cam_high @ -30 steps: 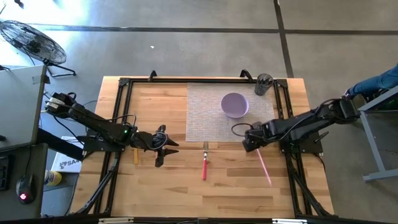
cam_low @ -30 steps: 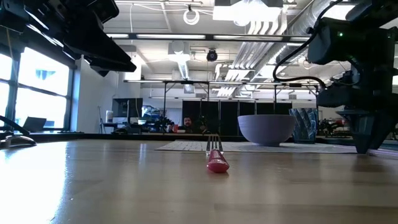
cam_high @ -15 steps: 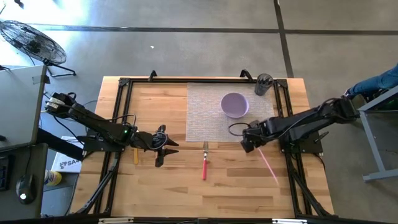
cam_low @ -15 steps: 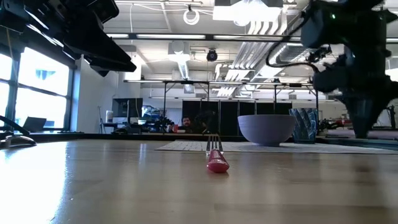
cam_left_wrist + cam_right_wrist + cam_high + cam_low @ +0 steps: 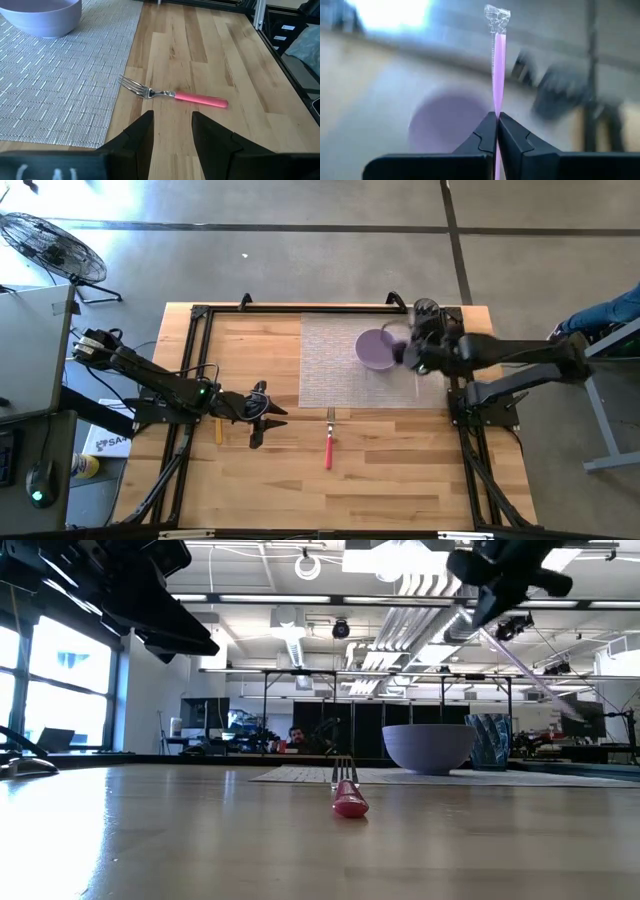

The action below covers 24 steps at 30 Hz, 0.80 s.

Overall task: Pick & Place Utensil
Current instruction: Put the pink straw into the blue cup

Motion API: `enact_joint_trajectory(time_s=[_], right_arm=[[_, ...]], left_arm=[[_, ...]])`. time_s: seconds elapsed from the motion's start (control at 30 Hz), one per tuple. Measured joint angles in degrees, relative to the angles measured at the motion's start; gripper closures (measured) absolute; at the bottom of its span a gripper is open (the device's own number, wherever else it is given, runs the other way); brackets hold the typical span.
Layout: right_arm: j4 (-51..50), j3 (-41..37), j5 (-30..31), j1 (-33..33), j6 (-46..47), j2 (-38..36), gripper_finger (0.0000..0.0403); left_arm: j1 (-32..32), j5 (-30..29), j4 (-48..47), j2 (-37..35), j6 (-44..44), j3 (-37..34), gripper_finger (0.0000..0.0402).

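Tabletop (image 5: 270, 490): pale wood planks, smooth, framed by a dark metal rail. A grey woven placemat (image 5: 335, 365) covers the far centre; rectangular, ribbed texture.

Right arm reaches over the far right part of the mat. Right gripper (image 5: 412, 358) is clamped on a thin pink utensil (image 5: 498, 70): a straw in a clear plastic wrapper, the wrapper's empty end sticking out at the far end. In the right wrist view the fingers (image 5: 487, 135) meet on the straw with no gap. The low view shows the pink utensil as a slanted streak well above the tabletop, so it is airborne, not resting.

Key relation: the lavender bowl (image 5: 376, 348), round, smooth, matte, sits on the mat just beside the right gripper, toward the table's centre. In the right wrist view the utensil's long axis runs straight out from the gripper, with the bowl low behind it. A dark cup (image 5: 425, 312) stands at the mat's far right corner, near the same gripper. Judgement: either is a possible drop point; cannot tell which.

Left gripper (image 5: 172, 131) hovers with its fingers spread apart, empty, over bare wood at the near left. A fork (image 5: 172, 95), metal tines and pink handle, lies flat just ahead of it, tines touching the mat edge, long axis across the gripper's line of sight.
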Motion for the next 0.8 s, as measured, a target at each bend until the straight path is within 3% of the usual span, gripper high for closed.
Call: enact_joint_trajectory(time_s=[0.13,0.3,0.4,0.57,0.67,0.8], right_arm=[[10.71,-1.42,12.91,-3.65,-8.64,-5.0,0.0401],[32.06,-7.71,21.65,-9.85,-25.69,-8.9,0.0402],[47.77,-11.73,19.04,-15.86,-36.91,-9.99,0.0401],[71.51,-17.71,4.09,-26.69,-52.58,-10.27,0.0402],[80.18,-20.6,-0.09,-31.44,-56.36,-10.29,0.0401],[84.82,-24.03,-0.51,-36.01,-57.57,-10.27,0.0402]], left_arm=[[0.01,0.0,0.0,0.0,0.0,0.0,0.0273],[-0.01,0.0,0.01,0.0,0.0,0.0,0.0273],[0.01,0.0,0.02,0.0,0.0,0.0,0.0273],[-0.01,0.0,-0.01,0.0,0.0,0.0,0.0273],[-0.01,0.0,0.02,0.0,0.0,0.0,0.0273],[-0.01,0.0,0.02,0.0,0.0,0.0,0.0273]])
